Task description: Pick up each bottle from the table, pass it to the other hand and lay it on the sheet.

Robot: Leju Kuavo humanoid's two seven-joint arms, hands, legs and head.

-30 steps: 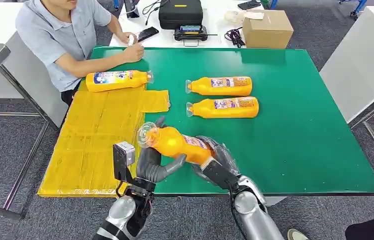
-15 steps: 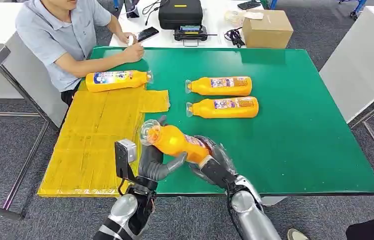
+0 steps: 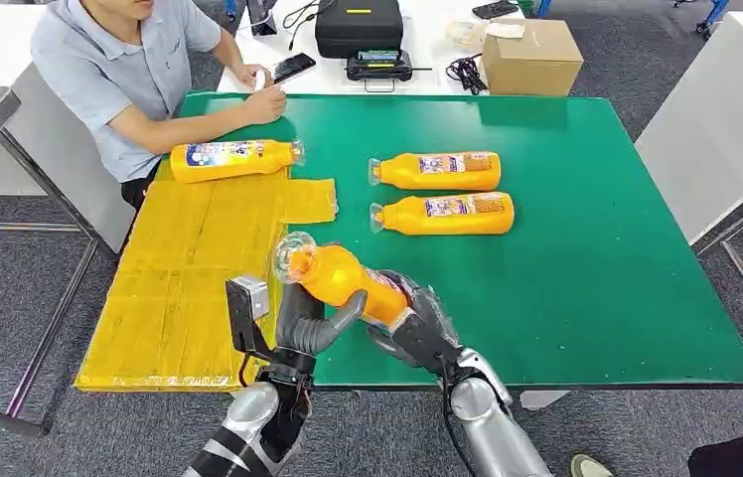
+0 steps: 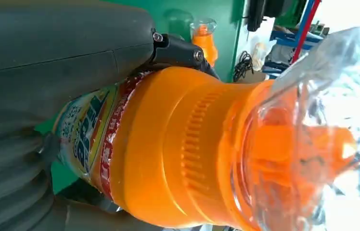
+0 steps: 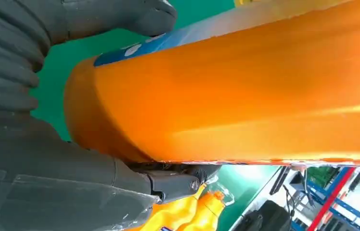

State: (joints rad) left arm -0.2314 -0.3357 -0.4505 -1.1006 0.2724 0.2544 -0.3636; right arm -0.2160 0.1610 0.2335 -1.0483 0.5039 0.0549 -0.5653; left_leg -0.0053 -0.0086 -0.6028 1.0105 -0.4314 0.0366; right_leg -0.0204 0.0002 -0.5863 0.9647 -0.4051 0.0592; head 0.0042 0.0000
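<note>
Glossy orange bottle (image 3: 343, 280), clear cap

We see grey carpet floor (image 3: 10, 298) around the green table (image 3: 596, 248); a white desk (image 3: 437, 60) stands far behind, another, perhaps, right.

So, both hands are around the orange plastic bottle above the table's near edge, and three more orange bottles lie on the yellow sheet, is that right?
Not quite. The head view shows one orange plastic bottle lying on the yellow sheet; the other two lie on the green table. The left hand and right hand are indeed around the held bottle.
</note>
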